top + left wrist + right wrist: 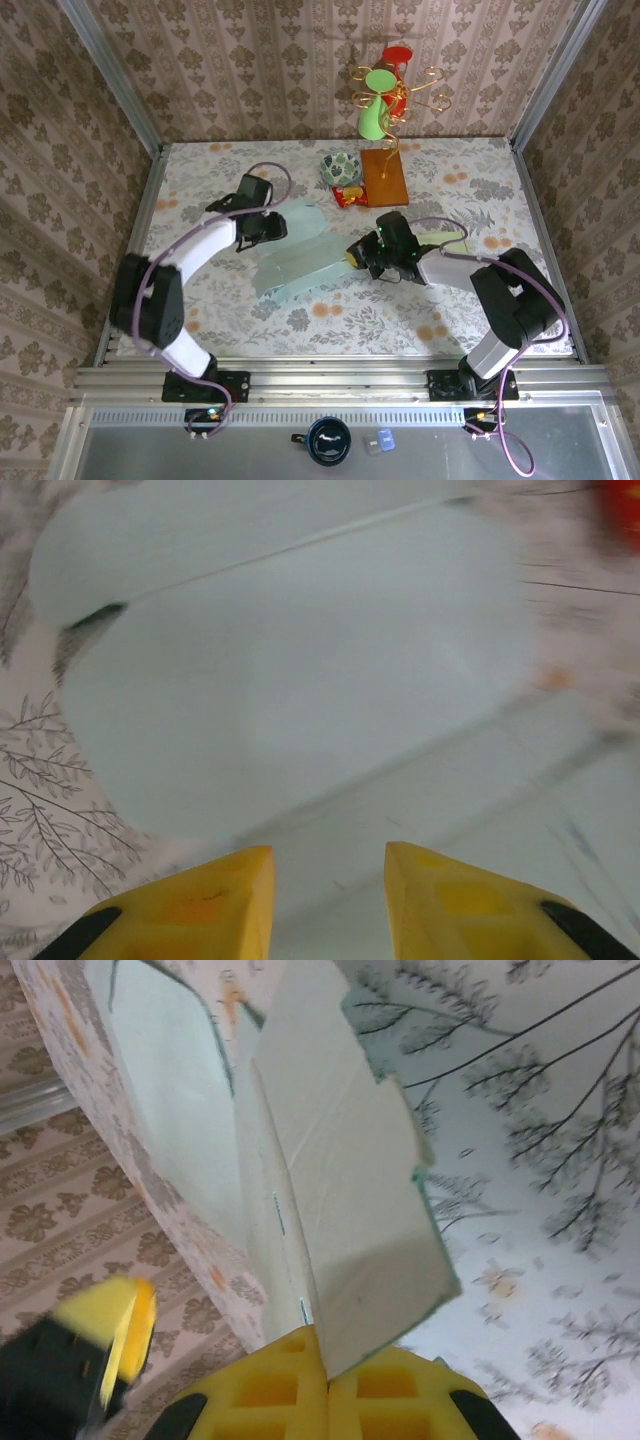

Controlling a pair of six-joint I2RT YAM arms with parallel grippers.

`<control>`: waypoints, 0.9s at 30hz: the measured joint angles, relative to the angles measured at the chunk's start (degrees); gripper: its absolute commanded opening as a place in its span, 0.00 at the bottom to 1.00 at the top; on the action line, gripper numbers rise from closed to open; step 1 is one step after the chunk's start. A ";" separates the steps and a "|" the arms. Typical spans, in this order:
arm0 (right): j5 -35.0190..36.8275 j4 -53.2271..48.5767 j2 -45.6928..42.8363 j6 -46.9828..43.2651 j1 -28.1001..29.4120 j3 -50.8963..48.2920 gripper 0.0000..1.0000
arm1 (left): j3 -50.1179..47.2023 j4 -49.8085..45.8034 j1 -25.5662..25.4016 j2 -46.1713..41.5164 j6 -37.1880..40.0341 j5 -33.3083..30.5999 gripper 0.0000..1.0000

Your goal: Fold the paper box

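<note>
Your right pincer (pixel 358 256) was closed tight on the paper box (pixel 300 255). Its two yellow pads were pressed together, and a corner of one pale flap was caught in the seam between them. In your right wrist view that flap rose from the pads and stood tilted off the flowered tablecloth (pixel 520 1110), with a greenish edge showing down its right side. A second panel with a rounded corner lay further off to the left.

From above, you could see the box as a flat pale blank spread across the middle of the table (pixel 200 300), running from the upper centre down toward the lower left. The right pincer met it at its right-hand end.

Your left pincer (pixel 264 229) sat at the box's upper left edge, on the far side from the right one. Its yellow fingers (pixel 200 905) stood apart with a modest gap, and nothing was caught between them. Past the gap, your left wrist view showed a rounded flap of the box lying flat just ahead of the fingertips, with a crease line crossing it. That picture was blurred toward the right, so you could not tell whether the fingertips touched the card.

Behind the box, toward the back wall and well apart from both pincers, stood a patterned bowl (pixel 340 168), a red packet (pixel 349 196) and a wooden board (pixel 384 177).
</note>
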 measured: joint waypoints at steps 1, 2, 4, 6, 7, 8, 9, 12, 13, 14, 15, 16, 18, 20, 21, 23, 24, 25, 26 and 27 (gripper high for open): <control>0.02 -2.08 -0.48 0.20 0.00 1.29 0.00 | -0.74 0.33 -2.47 -3.21 2.45 -0.55 0.37; 0.02 -4.20 -0.81 0.42 -0.02 2.73 0.00 | -1.57 0.57 -5.40 -6.73 5.11 -0.81 0.38; -0.02 -8.83 -1.22 1.05 -0.07 5.79 0.00 | -3.87 0.87 -11.72 -13.66 10.38 -1.66 0.40; -0.04 -13.22 -1.70 1.49 -0.07 8.35 0.00 | -6.25 -0.02 -18.14 -19.85 15.04 -2.32 0.41; -0.04 -14.95 -1.92 1.68 -0.22 9.25 0.00 | -7.06 -0.74 -20.28 -21.84 16.55 -2.73 0.42; -0.04 -17.03 -2.21 1.90 -0.37 10.21 0.00 | -8.00 -1.81 -22.67 -23.71 18.23 -3.65 0.43; -0.11 -18.91 -2.47 2.14 -0.52 10.99 0.00 | -8.81 -3.15 -24.92 -25.11 19.67 -4.94 0.44; -0.57 -23.30 -2.93 2.97 -1.29 12.96 0.00 | -11.17 -6.88 -30.01 -26.77 22.75 -9.38 0.52; -0.74 -24.24 -3.04 3.15 -1.55 13.38 0.00 | -11.85 -7.96 -30.99 -26.77 23.71 -10.71 0.52; -0.94 -25.38 -3.19 3.26 -1.88 13.79 0.00 | -12.61 -8.94 -31.82 -26.64 24.63 -12.24 0.53; -1.09 -26.49 -3.39 3.41 -2.23 14.19 0.00 | -13.18 -9.81 -32.30 -26.51 25.46 -13.57 0.53; -1.16 -27.39 -3.50 3.48 -2.49 14.53 0.00 | -13.73 -10.36 -32.61 -26.36 26.23 -14.75 0.54; -1.22 -29.18 -3.56 3.72 -2.95 15.41 0.00 | -14.69 -10.99 -32.83 -25.90 27.76 -17.20 0.56; -1.46 -30.27 -3.56 4.02 -3.28 16.13 0.00 | -15.15 -11.13 -32.76 -25.11 28.87 -19.65 0.56; -1.62 -30.56 -3.58 4.11 -3.39 16.39 0.00 | -15.19 -11.13 -32.59 -24.52 29.33 -20.70 0.56; -2.05 -30.93 -3.58 4.39 -3.45 16.63 0.00 | -15.19 -10.86 -31.91 -23.37 30.34 -21.90 0.55; -2.29 -31.17 -3.58 4.48 -3.45 16.65 0.00 | -15.19 -10.64 -31.54 -22.84 30.80 -22.23 0.54; -2.47 -31.41 -3.58 4.50 -3.45 16.65 0.00 | -15.19 -10.38 -31.17 -22.36 31.21 -22.47 0.53; -2.58 -31.71 -3.58 4.52 -3.45 16.65 0.00 | -15.19 -10.01 -30.80 -21.86 31.69 -22.71 0.51; -2.67 -31.87 -3.58 4.57 -3.45 16.65 0.00 | -15.19 -9.70 -30.45 -21.40 32.04 -22.91 0.48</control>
